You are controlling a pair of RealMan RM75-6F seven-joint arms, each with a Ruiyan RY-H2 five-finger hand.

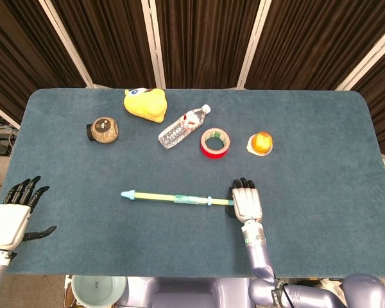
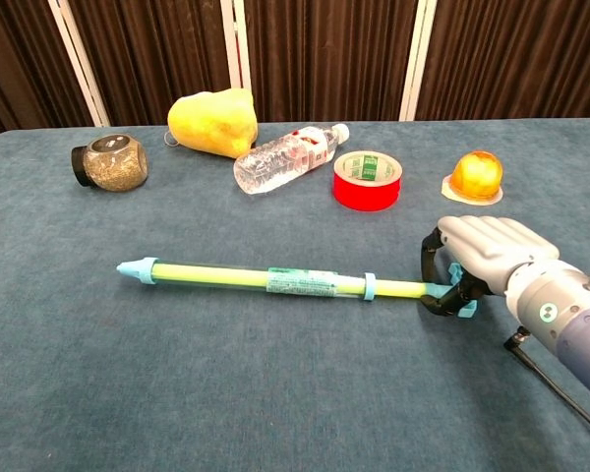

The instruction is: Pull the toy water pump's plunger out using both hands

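Note:
The toy water pump [image 1: 173, 198] [image 2: 265, 279] lies across the middle of the table, a long yellow-green tube with a light-blue nozzle pointing left. My right hand [image 1: 245, 200] [image 2: 482, 256] grips the blue plunger handle [image 2: 456, 295] at the tube's right end, fingers curled over it. My left hand [image 1: 14, 212] hovers at the table's left front edge, fingers apart and holding nothing, far from the pump. It shows only in the head view.
Along the back stand a yellow plush toy [image 1: 145, 103], a small dark jar [image 1: 103, 129], a lying water bottle [image 1: 183, 126], a red tape roll [image 1: 216, 142] and an orange jelly cup [image 1: 261, 142]. A pale bucket [image 1: 98, 290] sits below the front edge.

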